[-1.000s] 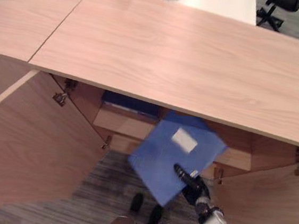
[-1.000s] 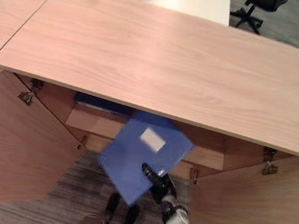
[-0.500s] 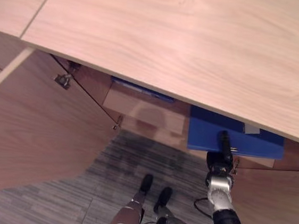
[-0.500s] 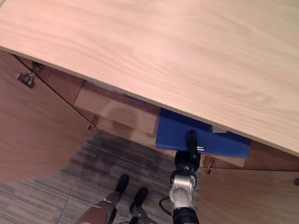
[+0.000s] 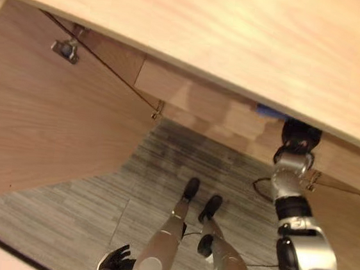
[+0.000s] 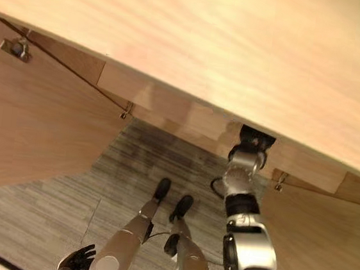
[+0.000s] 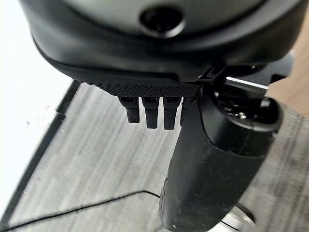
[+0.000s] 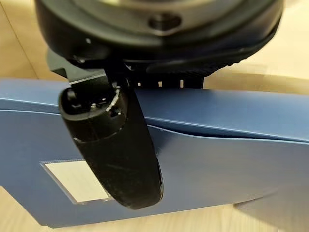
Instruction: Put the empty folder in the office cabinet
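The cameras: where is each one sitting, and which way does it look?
Left and right eye views: on the head, looking down at the light wooden cabinet top, the grey carpet and the right robot hand reaching underneath.
Left wrist view: on the left arm, facing carpet past the left robot hand.
Right wrist view: on the right arm, thumb on the flat blue folder.

Cabinet top [image 5: 254,46] overhangs opening; door [image 5: 45,127] swung wide at left, carpeted floor [image 5: 164,165] between free.
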`<state>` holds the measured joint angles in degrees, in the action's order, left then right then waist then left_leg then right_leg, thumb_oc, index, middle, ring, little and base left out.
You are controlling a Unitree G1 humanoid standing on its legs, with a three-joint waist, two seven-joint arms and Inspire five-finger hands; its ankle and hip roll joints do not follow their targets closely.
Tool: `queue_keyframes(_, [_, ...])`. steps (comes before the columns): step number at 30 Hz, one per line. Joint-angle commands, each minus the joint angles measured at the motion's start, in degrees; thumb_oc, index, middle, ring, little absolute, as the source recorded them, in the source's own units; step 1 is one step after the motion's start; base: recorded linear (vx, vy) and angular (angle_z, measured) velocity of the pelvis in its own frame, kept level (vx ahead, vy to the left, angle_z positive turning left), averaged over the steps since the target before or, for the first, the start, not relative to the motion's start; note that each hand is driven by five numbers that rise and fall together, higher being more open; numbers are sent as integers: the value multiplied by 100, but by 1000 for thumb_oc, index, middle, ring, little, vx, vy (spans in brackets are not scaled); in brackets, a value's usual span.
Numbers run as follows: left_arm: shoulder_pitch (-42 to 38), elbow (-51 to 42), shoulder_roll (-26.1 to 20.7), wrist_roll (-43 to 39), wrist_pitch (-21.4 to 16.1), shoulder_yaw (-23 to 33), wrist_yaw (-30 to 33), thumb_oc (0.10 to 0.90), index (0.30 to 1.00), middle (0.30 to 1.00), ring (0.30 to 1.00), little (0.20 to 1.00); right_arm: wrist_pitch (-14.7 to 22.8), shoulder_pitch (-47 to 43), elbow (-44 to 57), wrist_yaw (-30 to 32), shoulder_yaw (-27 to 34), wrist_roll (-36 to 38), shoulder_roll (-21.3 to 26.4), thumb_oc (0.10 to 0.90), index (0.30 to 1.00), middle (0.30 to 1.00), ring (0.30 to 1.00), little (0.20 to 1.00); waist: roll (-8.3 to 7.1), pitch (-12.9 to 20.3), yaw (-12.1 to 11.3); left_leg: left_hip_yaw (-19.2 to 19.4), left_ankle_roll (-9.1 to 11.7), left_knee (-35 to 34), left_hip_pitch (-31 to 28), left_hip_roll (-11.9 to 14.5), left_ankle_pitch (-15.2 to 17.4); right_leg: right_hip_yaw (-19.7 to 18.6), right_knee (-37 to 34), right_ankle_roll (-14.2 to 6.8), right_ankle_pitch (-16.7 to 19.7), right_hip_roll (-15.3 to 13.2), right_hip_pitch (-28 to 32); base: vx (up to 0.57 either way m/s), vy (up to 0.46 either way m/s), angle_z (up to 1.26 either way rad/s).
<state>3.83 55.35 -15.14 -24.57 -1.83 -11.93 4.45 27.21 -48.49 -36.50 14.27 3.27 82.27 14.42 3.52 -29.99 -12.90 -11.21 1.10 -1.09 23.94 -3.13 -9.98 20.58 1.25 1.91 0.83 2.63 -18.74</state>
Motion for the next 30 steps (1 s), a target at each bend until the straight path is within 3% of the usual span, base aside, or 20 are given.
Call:
queue_keyframes(1, [317,249,-499,-96,-29,-185,140,800,900,900,900,900,296,-166,627,-371,-71,-356,256,400,300,300,300,300,23,260,-75,132,-129,649,567,-239,565,-506,503,-584,27,-522,-631,-25,129,-7])
queue_keyframes(2, [266,292,-507,-53,-35,-234,143,800,900,900,900,900,342,-351,656,-356,-49,-339,309,400,300,300,300,300,98,293,-116,142,-125,785,703,-257,743,-581,755,-613,-202,-579,-827,-41,64,-10])
queue_keyframes(7, [189,396,-574,-12,-77,-322,169,800,900,900,900,900,509,-882,616,-246,-34,-295,516,400,300,300,300,300,204,347,-211,140,-133,767,933,-301,710,-584,916,-609,-298,-668,-1123,10,23,-8])
queue_keyframes(30, [-57,317,-941,72,-241,-430,268,800,900,900,900,900,565,-2129,-380,107,-142,-161,1524,400,300,300,300,300,330,274,-239,183,108,249,958,-328,492,-308,445,-707,-108,-679,-1091,4,-17,4])
